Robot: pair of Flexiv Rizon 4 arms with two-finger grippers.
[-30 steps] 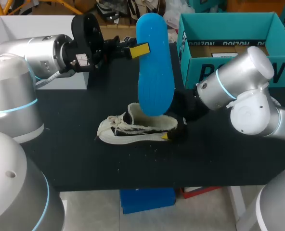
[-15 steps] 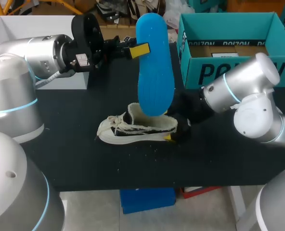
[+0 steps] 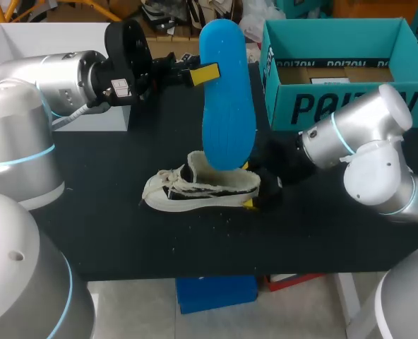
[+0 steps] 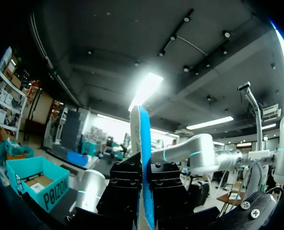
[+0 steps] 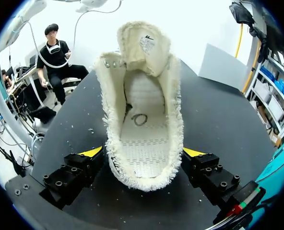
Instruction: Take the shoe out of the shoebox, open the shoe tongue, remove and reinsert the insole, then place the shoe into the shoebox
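Note:
My left gripper (image 3: 203, 73) is shut on the upper edge of a blue insole (image 3: 227, 99), which hangs upright above the shoe. In the left wrist view the insole (image 4: 143, 143) stands edge-on, clamped between the black fingers (image 4: 127, 184). The white shoe (image 3: 195, 189) lies on the black table (image 3: 124, 233), toe to the left. My right gripper (image 3: 251, 187) is open at the heel. In the right wrist view the fuzzy-edged heel of the shoe (image 5: 142, 120) lies between the spread fingers (image 5: 91, 153), with its tongue raised and its inside bare.
The open teal shoebox (image 3: 336, 70) stands at the back right, behind my right arm, and shows in the left wrist view as the shoebox (image 4: 36, 184). A white box (image 3: 54, 42) sits at the back left.
My right arm has shifted a little to the right, its gripper easing slightly back along the heel. The left arm and insole have stayed still.

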